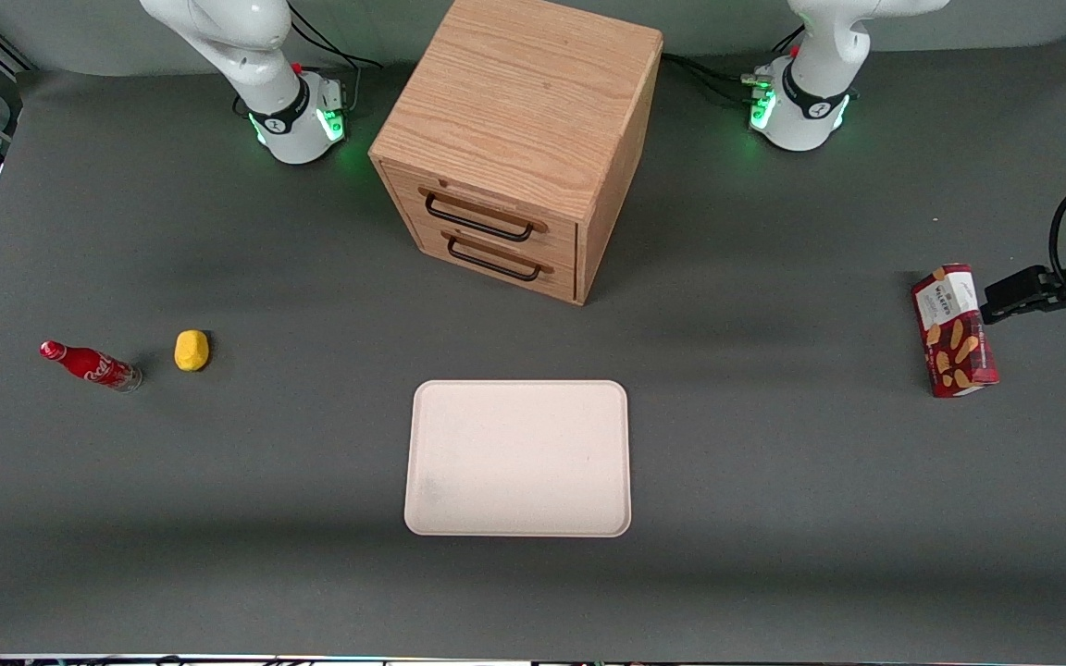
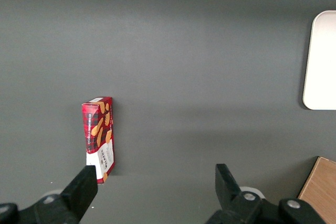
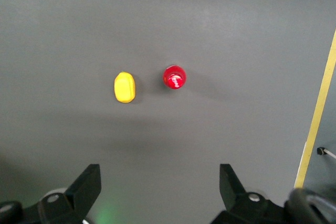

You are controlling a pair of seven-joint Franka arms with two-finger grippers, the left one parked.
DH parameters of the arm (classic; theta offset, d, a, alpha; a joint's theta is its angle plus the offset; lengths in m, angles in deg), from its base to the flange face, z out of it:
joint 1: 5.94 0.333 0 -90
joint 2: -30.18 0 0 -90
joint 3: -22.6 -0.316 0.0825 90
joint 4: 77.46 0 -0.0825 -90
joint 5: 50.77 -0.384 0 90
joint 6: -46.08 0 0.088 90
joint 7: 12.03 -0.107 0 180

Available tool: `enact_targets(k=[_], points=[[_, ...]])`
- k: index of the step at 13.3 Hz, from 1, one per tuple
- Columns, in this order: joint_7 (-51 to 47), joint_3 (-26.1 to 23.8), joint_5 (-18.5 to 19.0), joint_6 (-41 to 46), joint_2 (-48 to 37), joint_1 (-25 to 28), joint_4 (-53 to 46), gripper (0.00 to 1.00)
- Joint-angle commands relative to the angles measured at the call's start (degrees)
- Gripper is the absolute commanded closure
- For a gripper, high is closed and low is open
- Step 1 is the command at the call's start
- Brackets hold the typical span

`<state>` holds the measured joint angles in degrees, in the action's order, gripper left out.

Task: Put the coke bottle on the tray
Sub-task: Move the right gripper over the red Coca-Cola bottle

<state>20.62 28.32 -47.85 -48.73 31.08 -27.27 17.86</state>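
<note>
Front view: the bottle [image 1: 89, 364] stands upright on the grey table [image 1: 774, 518] toward the working arm's end, with a lemon [image 1: 192, 351] near it and not touching. The tray [image 1: 518, 458] lies flat at mid-table, nearer the camera than the cabinet [image 1: 519, 139], in front of its two drawers, and well apart from the bottle. A biscuit box [image 1: 954, 330] lies toward the parked arm's end. The working gripper does not show in this view.

Left wrist view: the box [image 2: 98, 137] lies on the table; a corner of the tray [image 2: 320, 61] and a corner of the cabinet [image 2: 320, 190] show at the edge.

Right wrist view: the gripper [image 3: 160, 190] hangs high above the table, fingers [image 3: 84, 187] spread wide and holding nothing. The bottle [image 3: 174, 77] is seen from above, red cap uppermost, with the lemon [image 3: 125, 87] just beside it, apart. A yellow strip [image 3: 317, 114] runs along the table's edge.
</note>
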Motion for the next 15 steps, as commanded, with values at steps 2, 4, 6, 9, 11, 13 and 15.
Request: enact_targets(k=[2,4,6,9,11,13,15], points=[[1.99,0.43,1.22,-5.46,-0.37,0.06,4.16,0.0],[1.99,0.43,0.61,-8.54,0.59,0.15,5.75,0.0],[1.9,0.43,0.16,-10.56,2.79,0.23,5.75,0.0],[1.9,0.43,-1.94,-13.47,6.21,0.58,5.75,0.0],[1.9,0.43,-2.82,-15.22,7.97,0.76,6.1,0.0],[1.9,0.43,-2.83,-19.08,7.63,0.94,9.94,0.0],[1.81,0.43,-2.83,-24.26,6.75,1.03,14.78,0.0]])
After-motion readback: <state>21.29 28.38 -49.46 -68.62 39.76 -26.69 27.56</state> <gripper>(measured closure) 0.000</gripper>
